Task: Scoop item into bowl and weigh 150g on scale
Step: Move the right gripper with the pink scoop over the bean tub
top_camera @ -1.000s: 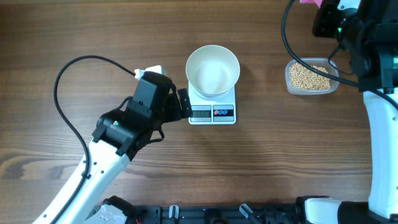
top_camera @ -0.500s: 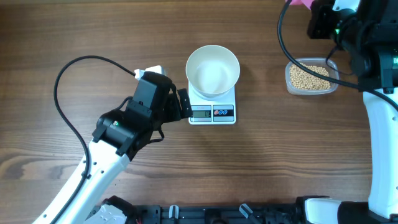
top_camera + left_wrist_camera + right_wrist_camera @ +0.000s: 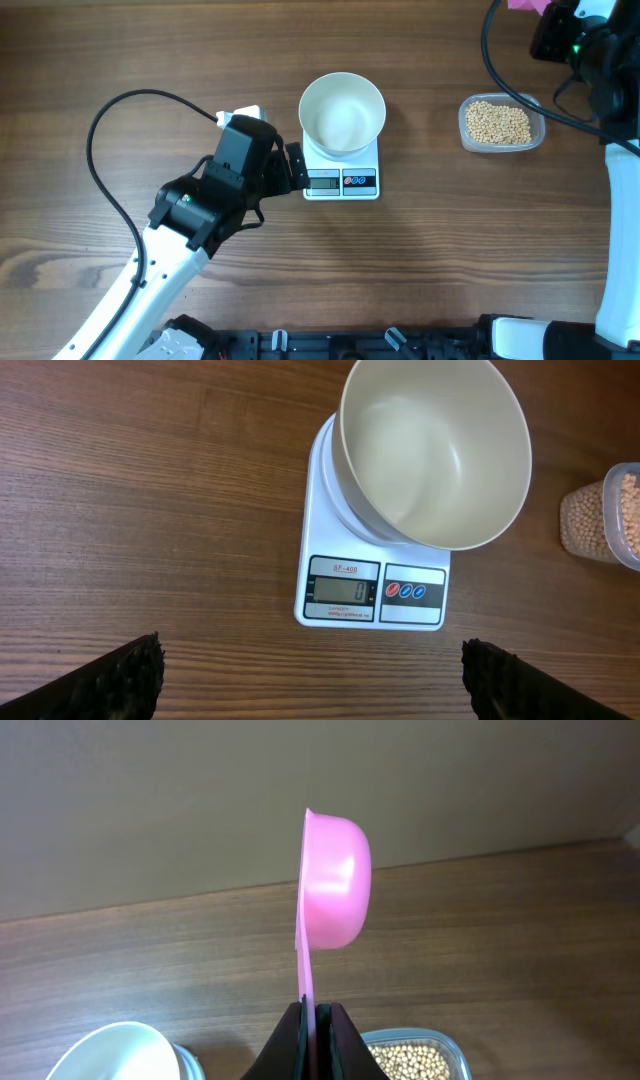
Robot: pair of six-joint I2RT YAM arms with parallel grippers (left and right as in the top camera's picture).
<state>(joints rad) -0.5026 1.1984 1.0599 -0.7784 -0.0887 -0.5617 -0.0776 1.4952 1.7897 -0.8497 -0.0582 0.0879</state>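
Up close, the left gripper stands spread wide and empty, just short of the scale, whose display reads zero. On it sits the bowl, empty and smooth-walled, probably light enough to slide if bumped. Off to the right, the beans fill a clear container. They are hard, round and loose, sure to roll and scatter, so fingers are no use — they want the scoop dug in, then kept level. Farthest back, the right gripper is pressed together on the scoop's thin handle — a light, stiff pink cup, turned on its side.
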